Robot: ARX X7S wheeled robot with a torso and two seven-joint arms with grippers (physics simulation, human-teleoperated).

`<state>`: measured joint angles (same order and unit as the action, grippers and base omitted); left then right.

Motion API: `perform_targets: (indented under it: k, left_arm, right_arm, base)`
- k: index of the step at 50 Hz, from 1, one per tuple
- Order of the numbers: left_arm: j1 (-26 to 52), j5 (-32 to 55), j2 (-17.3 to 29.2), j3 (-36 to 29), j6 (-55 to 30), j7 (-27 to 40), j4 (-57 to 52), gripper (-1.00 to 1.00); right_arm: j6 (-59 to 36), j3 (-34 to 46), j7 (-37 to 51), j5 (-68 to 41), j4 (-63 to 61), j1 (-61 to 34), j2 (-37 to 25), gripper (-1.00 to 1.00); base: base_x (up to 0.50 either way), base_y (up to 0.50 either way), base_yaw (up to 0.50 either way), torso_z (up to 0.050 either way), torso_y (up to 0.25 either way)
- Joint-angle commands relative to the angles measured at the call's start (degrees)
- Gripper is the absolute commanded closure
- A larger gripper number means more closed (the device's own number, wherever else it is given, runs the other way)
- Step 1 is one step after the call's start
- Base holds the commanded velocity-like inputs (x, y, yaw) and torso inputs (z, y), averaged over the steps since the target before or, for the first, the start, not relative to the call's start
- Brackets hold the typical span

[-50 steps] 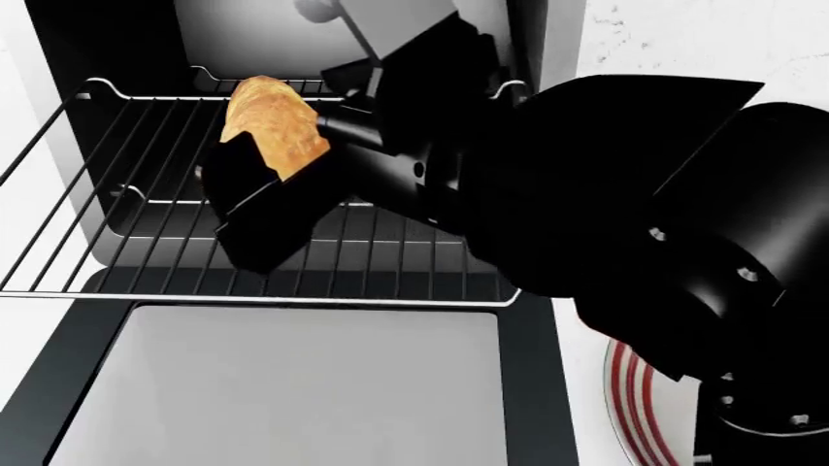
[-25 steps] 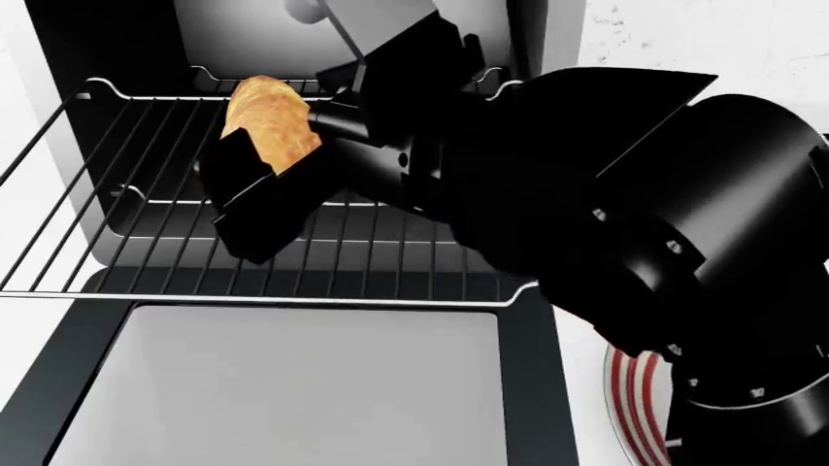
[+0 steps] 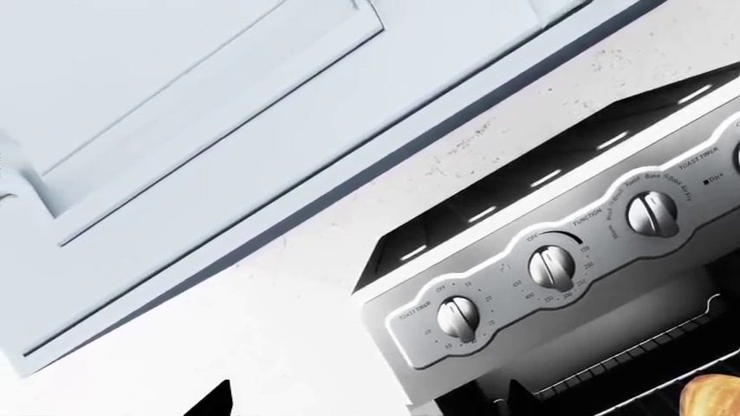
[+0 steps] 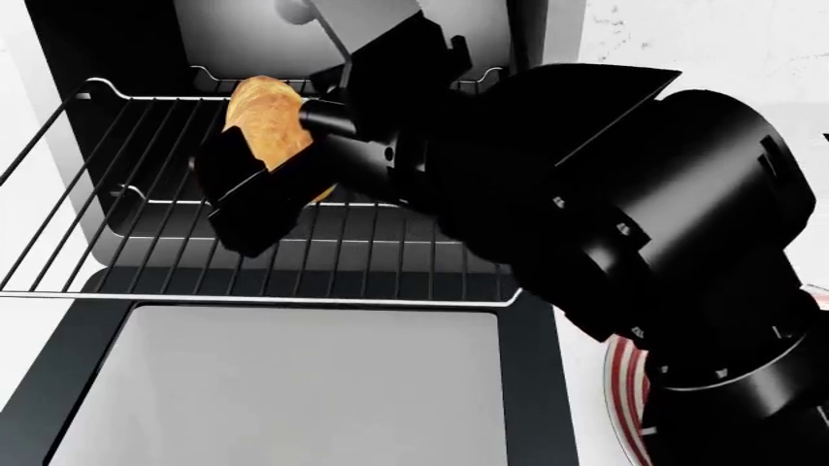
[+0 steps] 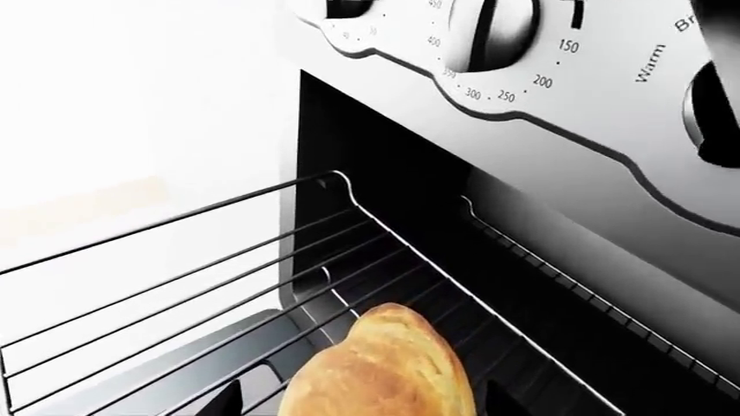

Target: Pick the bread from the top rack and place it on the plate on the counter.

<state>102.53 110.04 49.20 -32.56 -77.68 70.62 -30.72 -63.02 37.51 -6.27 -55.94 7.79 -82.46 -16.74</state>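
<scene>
The golden bread (image 4: 266, 121) is between the open black fingers (image 4: 247, 199) of my right gripper (image 5: 364, 403), resting on the far part of the top rack (image 4: 130, 194). It shows at the bottom of the right wrist view (image 5: 376, 373), with the rack's bars (image 5: 173, 260) behind it. The plate (image 4: 631, 388) shows only as a strip of red rings at the lower right on the white counter (image 4: 585, 427), mostly hidden by my right arm. My left gripper (image 3: 364, 409) is raised facing the toaster oven's knobs, open and empty. The bread shows at that view's edge (image 3: 711, 399).
The oven door (image 4: 298, 388) lies open and flat below the rack, its glass panel facing up. A lower wire rack shows through the top rack's bars. The control panel with four knobs (image 3: 553, 267) is above the oven's opening. A pale wall cabinet (image 3: 173, 113) hangs above.
My right gripper has shifted slightly left and up while the bread stayed in place, and the right arm's elbow has swung up and left, covering more of the plate.
</scene>
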Motion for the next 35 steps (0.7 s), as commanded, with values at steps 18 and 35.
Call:
perform_targets:
  k: [18, 35]
  left_arm:
    - [-0.02, -0.80, -0.46, 0.61, 2.53, -1.34, -0.44, -1.00]
    - [0.29, -0.28, -0.23, -0.02, 2.88, -1.77, -0.72, -1.00]
  right_arm:
    - [2.04, 0.96, -2.83, 2.26, 3.45, 1.05, 2.51, -1.00]
    - [3.81, 3.56, -4.52, 3.77, 6.42, 1.77, 3.77, -1.00]
  base:
    - [0.00, 0.00, 0.00, 0.000, 0.000]
    - [0.00, 0.00, 0.00, 0.000, 0.000]
